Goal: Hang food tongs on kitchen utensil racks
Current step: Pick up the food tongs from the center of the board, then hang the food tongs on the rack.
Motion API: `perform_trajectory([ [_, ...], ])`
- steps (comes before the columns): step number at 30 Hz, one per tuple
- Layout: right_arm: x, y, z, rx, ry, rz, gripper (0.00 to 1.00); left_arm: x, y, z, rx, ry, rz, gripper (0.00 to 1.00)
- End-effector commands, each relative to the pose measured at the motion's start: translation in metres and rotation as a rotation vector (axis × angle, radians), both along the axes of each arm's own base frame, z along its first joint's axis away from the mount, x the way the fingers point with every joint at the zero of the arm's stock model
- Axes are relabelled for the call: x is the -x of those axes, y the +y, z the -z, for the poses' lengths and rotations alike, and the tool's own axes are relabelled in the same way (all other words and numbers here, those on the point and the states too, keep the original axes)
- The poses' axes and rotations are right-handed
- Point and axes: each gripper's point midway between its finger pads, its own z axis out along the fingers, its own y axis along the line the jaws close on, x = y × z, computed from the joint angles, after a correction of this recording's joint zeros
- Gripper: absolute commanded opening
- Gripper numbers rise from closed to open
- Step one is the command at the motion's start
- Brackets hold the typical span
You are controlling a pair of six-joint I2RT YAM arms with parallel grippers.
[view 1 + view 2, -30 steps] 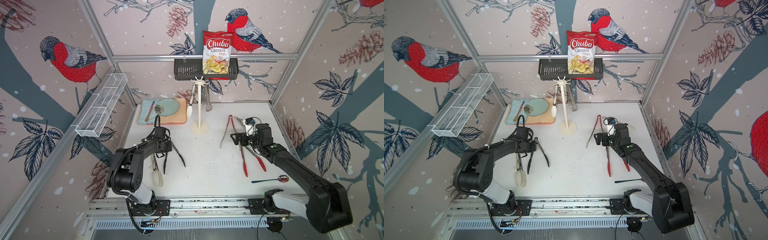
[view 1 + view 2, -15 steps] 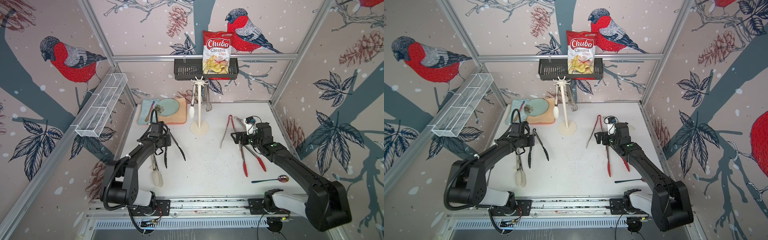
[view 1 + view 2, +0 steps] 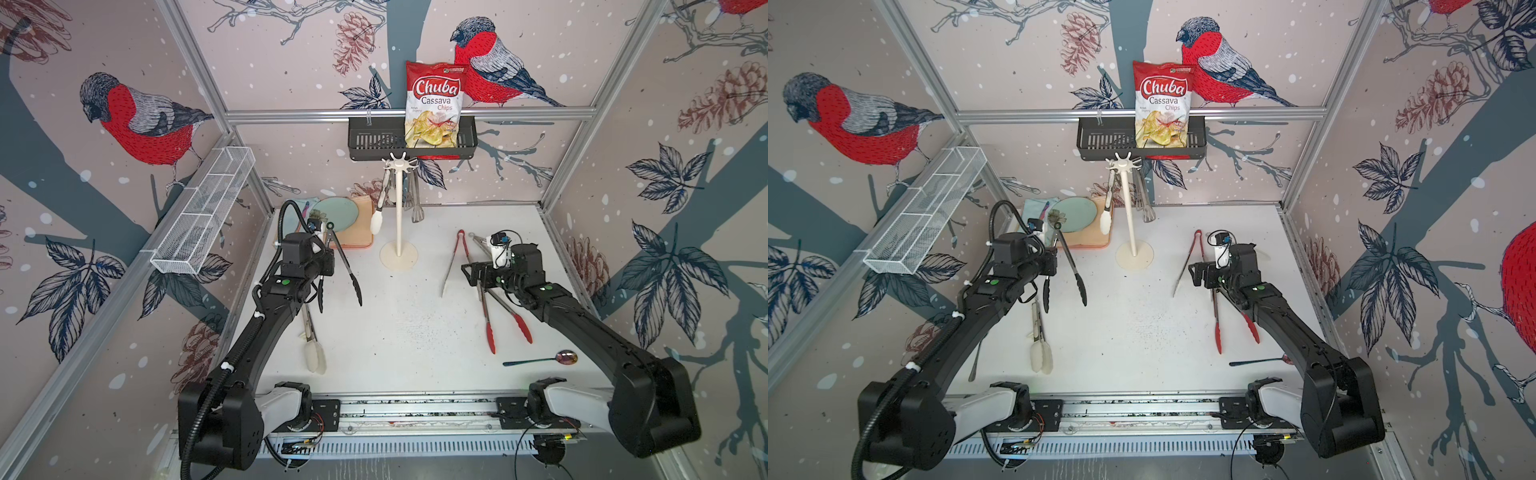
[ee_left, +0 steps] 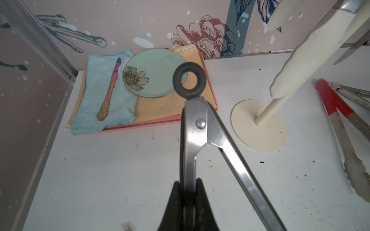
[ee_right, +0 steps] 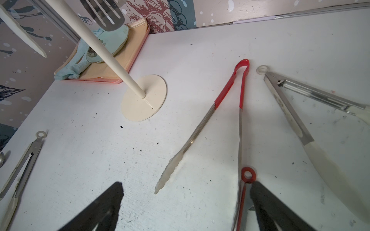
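My left gripper [image 4: 188, 183] is shut on one steel arm of the black-tipped food tongs [image 4: 200, 124]. They hang off the table, black ring [image 4: 189, 83] pointing at the back wall, left of the rack. In both top views the kitchen utensil rack [image 3: 399, 208] [image 3: 1128, 208] stands at the back middle. White-tipped tongs [image 3: 380, 208] and a slotted steel turner [image 3: 415, 203] hang from its star head. My right gripper [image 5: 186, 186] is open low over the table. One finger sits by the red ring of the red-tipped tongs [image 5: 247, 176]. Red-handled tongs [image 5: 226, 100] lie just ahead.
White-tipped tongs [image 3: 311, 340] lie front left, another pair [image 5: 290, 112] beside the right gripper. A spoon [image 3: 540, 359] lies front right. A tray [image 4: 156, 112] with plate, cloth and a small utensil sits back left. A black basket [image 3: 374, 141] and a wire-mesh shelf [image 3: 203, 212] hang on the walls.
My left arm has carried the black-tipped tongs up and toward the back. The right arm has stayed still and open.
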Motion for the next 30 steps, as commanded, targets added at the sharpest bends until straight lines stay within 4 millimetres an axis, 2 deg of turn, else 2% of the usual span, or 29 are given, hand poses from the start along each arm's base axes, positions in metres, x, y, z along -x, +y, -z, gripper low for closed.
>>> perform_trajectory([
  [1, -0.004, 0.002, -0.006, -0.007, -0.033, -0.008, 1.00, -0.007, -0.014, -0.042, -0.027, -0.179, 0.105, 0.00],
  [5, -0.004, 0.002, -0.005, -0.006, -0.032, -0.008, 1.00, -0.008, -0.019, -0.070, -0.056, -0.308, 0.156, 0.00],
  [12, -0.004, 0.001, -0.003, 0.005, -0.030, -0.005, 1.00, -0.012, -0.032, -0.103, -0.065, -0.424, 0.282, 0.00],
  [19, -0.003, 0.001, -0.003, 0.008, -0.036, -0.008, 1.00, -0.019, -0.046, -0.122, -0.069, -0.501, 0.410, 0.00],
  [21, -0.003, 0.001, -0.002, 0.010, -0.034, -0.006, 1.00, -0.020, -0.051, -0.137, -0.075, -0.545, 0.444, 0.00],
  [30, -0.003, -0.001, 0.002, 0.021, -0.030, -0.001, 1.00, -0.032, -0.070, -0.153, -0.065, -0.583, 0.605, 0.00],
])
